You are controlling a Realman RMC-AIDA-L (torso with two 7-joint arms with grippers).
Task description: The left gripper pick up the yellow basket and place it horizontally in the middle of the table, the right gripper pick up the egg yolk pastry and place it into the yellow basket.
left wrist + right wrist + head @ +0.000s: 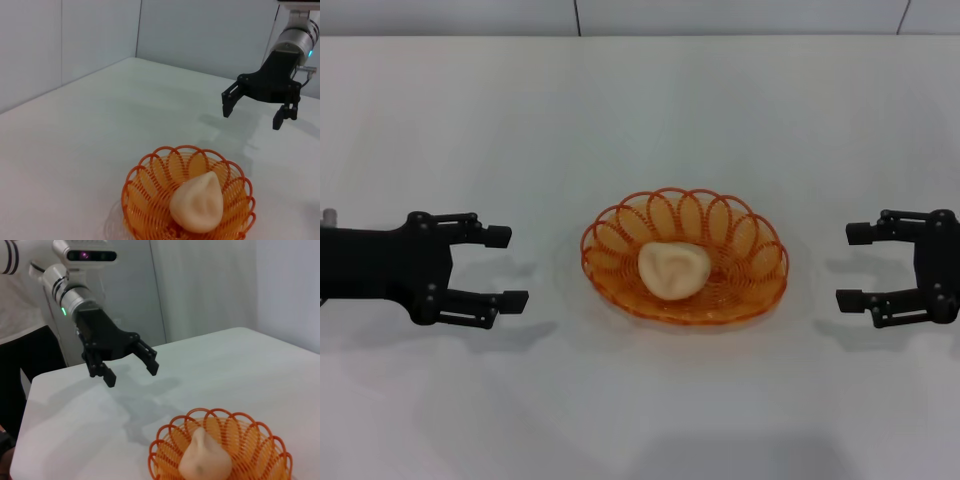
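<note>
The yellow basket (740, 285) lies flat in the middle of the white table (640, 130), its long side running left to right. The egg yolk pastry (673, 269) rests inside it, slightly left of centre. Both also show in the left wrist view, basket (145, 192) and pastry (198, 204), and in the right wrist view, basket (255, 437) and pastry (206, 460). My left gripper (507, 267) hovers open to the left of the basket, apart from it. My right gripper (853, 267) hovers open to the basket's right, holding nothing.
Grey wall panels (720, 15) run behind the table's far edge. In the left wrist view the right gripper (255, 112) hangs above the table beyond the basket; in the right wrist view the left gripper (131, 371) does the same.
</note>
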